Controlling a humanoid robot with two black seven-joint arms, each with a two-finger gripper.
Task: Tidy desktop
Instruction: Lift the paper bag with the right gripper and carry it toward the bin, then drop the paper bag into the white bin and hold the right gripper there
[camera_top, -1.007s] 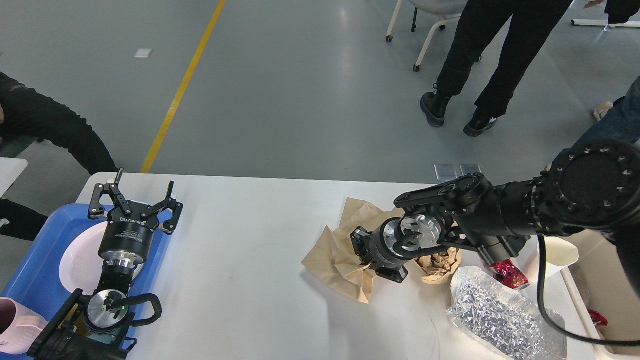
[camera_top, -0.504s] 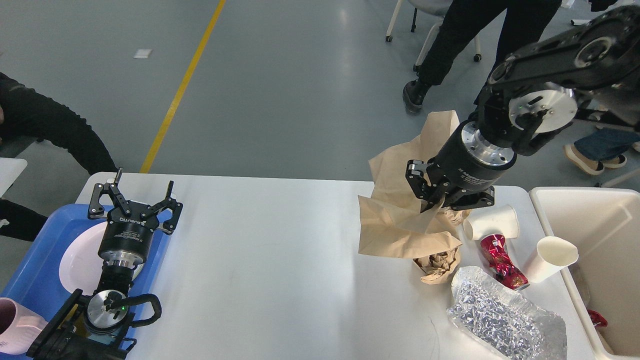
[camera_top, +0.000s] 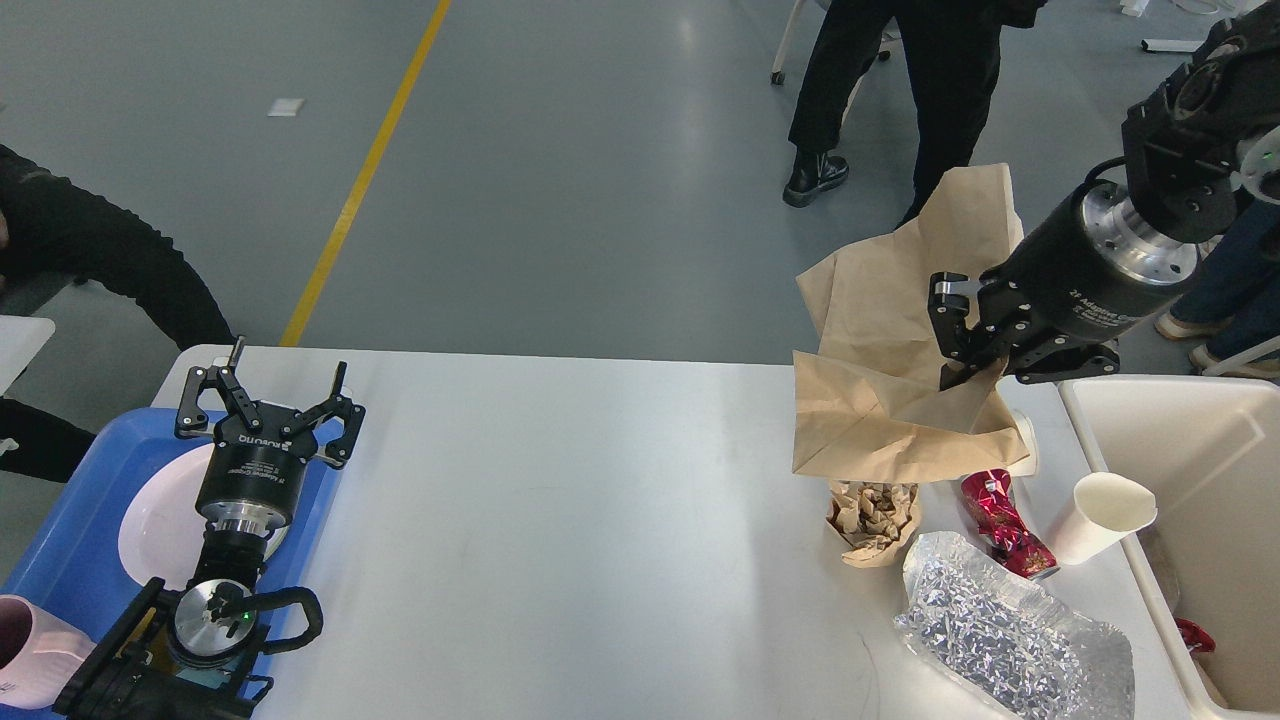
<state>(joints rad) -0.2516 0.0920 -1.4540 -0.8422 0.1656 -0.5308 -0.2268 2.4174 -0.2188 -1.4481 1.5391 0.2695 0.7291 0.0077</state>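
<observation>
Right hand (camera_top: 962, 345): pinched on brown paper (camera_top: 895, 400), lifted above counter (camera_top: 560, 520) near bin (camera_top: 1190, 440). Risk: loose sheet slips free or snags cup (camera_top: 1100, 515). Left hand (camera_top: 275, 395): fingers spread, empty, over tray (camera_top: 60, 560).

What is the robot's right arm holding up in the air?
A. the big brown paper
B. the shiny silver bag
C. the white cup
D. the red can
A: the right end effector is pinched on the big brown paper, which hangs above the desktop, while the silver bag, white cup and red can lie on it.
</observation>
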